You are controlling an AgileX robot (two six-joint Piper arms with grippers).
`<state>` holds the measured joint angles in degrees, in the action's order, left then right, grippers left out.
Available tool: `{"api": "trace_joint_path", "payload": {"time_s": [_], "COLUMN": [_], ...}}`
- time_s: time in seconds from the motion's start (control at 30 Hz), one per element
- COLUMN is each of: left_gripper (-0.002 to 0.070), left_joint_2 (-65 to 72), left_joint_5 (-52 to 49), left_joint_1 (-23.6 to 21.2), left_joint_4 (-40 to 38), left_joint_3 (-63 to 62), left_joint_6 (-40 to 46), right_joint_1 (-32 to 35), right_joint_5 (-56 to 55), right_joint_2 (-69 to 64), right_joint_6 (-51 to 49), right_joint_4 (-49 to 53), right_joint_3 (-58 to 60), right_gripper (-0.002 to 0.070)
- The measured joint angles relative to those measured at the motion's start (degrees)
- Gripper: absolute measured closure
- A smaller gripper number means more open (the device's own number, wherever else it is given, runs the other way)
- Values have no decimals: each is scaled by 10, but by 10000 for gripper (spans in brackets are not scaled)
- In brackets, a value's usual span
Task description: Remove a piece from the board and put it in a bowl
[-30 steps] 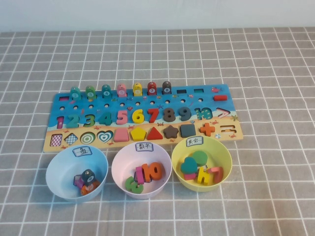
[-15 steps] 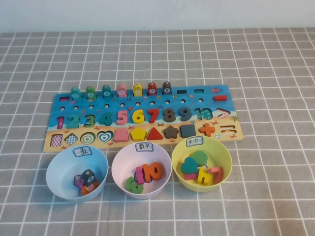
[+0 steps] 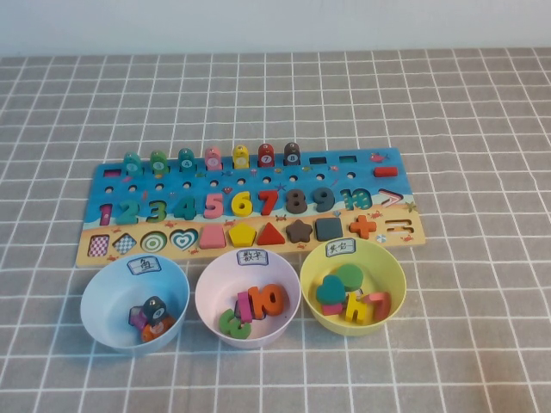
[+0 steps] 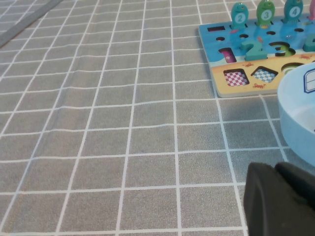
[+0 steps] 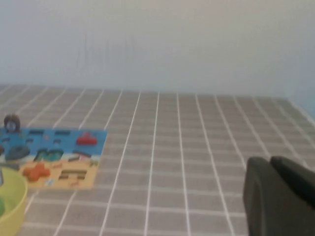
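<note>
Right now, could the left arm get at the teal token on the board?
Probably yes. The teal token stands upright in the board's back row; the left gripper is parked off to the side near the blue bowl, with nothing above the token.

Worktop: a flat surface (image 3: 482, 120) is filling most of the high view, running out past the left, right and near edges.
Cover: a grey cloth (image 3: 77, 361) with a grid of thin white lines is lying over the worktop; a faint crease is showing in it in the left wrist view.
Wall: a plain pale wall (image 3: 275, 24) is standing along the far edge of the worktop.
Light: soft, even light is falling, giving only faint shadows.
</note>
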<state>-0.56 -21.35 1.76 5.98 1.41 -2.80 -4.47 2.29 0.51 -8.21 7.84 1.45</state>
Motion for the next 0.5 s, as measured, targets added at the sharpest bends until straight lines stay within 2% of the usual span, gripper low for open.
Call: {"api": "trace_joint_path", "payload": {"time_s": [0.1,0.17,0.3,0.5], "left_gripper": [679,679,680,679], "left_joint_2": [0,0,0,0], "left_joint_5": [0,0,0,0], "left_joint_1": [0,0,0,0], "left_joint_4": [0,0,0,0], "left_joint_3": [0,0,0,0], "left_joint_6": [0,0,0,0], "right_joint_1": [-6,-6,-7,-7], "right_joint_5": [73,117,174,186], "right_joint_2": [0,0,0,0], "right_joint_6": [105,138,165,170], "right_joint_4": [-118,-152,-174,-183], "right_joint_3": [0,0,0,0], "right_gripper": [694,694,694,694]}}
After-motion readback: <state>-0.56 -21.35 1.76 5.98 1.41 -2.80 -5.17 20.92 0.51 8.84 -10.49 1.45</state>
